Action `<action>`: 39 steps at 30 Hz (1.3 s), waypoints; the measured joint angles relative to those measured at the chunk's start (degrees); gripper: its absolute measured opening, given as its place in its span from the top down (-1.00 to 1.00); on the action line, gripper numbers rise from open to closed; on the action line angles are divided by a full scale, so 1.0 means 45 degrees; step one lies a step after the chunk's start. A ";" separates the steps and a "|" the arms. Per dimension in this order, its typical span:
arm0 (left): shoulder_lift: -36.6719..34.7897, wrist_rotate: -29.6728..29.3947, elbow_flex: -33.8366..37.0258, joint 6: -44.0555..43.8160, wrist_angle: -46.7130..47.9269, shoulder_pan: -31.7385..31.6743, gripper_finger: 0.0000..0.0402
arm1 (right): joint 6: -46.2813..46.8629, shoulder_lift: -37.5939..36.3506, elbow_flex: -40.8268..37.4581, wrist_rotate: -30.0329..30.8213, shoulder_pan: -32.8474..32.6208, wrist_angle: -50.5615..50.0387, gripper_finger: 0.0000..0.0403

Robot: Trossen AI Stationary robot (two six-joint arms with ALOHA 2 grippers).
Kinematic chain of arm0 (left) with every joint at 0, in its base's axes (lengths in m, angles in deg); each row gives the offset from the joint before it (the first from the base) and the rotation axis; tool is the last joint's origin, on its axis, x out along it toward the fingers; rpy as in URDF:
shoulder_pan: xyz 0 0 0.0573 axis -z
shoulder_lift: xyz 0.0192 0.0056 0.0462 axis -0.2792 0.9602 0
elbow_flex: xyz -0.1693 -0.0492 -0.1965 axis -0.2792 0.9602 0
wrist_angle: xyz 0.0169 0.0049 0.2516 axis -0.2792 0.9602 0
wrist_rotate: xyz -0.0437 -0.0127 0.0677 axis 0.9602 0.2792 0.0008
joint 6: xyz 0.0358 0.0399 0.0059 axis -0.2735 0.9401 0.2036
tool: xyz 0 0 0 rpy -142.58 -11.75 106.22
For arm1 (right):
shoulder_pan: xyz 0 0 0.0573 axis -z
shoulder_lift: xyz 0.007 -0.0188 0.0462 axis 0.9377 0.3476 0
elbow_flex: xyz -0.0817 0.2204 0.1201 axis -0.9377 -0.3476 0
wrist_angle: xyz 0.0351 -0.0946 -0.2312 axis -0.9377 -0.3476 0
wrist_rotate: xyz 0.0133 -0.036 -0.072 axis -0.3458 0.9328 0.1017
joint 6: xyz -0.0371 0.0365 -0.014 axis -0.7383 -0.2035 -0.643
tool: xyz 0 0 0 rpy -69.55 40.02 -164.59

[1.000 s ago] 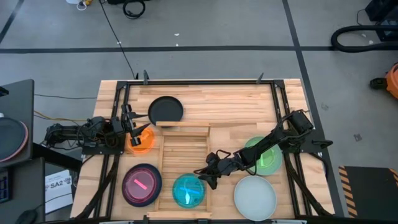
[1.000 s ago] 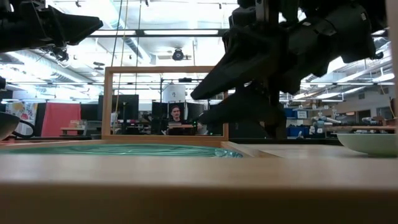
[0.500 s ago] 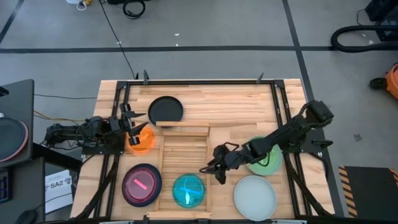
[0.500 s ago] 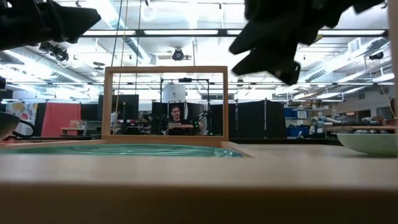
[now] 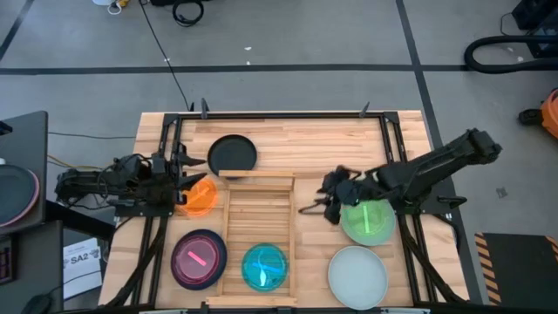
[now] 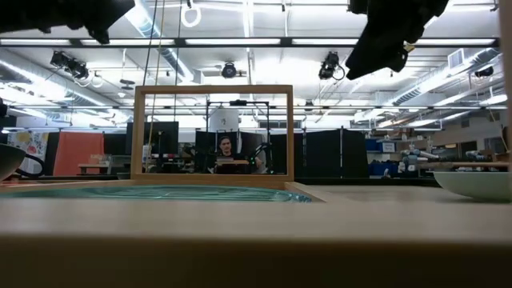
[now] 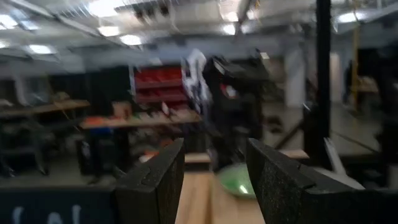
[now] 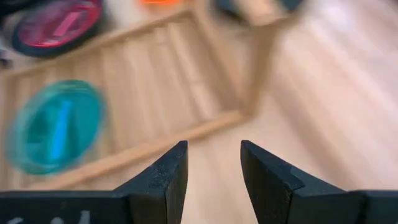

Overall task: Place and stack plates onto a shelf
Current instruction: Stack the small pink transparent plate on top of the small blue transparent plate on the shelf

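Observation:
In the high view the slatted wooden shelf [image 5: 259, 222] lies mid-table, and the small blue plate [image 5: 264, 266] rests flat on its near end. The orange plate [image 5: 200, 197] sits left of the shelf, and the black plate [image 5: 233, 154] lies beyond it. The purple plate [image 5: 197, 258] rests on a dark larger plate. The green plate [image 5: 367, 220] rests on the mint one, with the pale plate [image 5: 357, 275] nearer. My right gripper [image 5: 312, 208] [image 8: 214, 149] hovers open between shelf and green plate. My left gripper [image 5: 193, 174] [image 7: 214, 146] is open above the orange plate's far-left edge.
Black metal frame rails run along the table's left and right sides [image 5: 397, 166]. Bare planks show between the shelf and the green plate and along the far edge. In the low view a person sits in the room beyond the table [image 6: 226, 152].
My right gripper has pulled away from the blue plate on the shelf, rising and moving toward the table's right and far side, and it now sits beside the green plate. My left arm has lifted slightly. No plate has moved.

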 joint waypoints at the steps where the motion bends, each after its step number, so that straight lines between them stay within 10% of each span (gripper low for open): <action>1: 0.0274 0.0253 -0.0333 -0.0076 0.0415 0.0000 0.12 | -0.0174 -0.0277 0.0000 0.0002 0.0268 -0.0335 0.24; 16: 0.4745 0.2843 -0.4804 -0.3926 0.7375 0.2251 0.12 | -0.2668 -0.1667 -0.0110 -0.1365 0.4526 -0.2109 0.24; 39: 0.9716 0.2830 -0.5012 -0.6401 0.9566 0.6196 0.12 | -0.3016 -0.1650 -0.2001 -0.3500 0.6450 -0.0177 0.24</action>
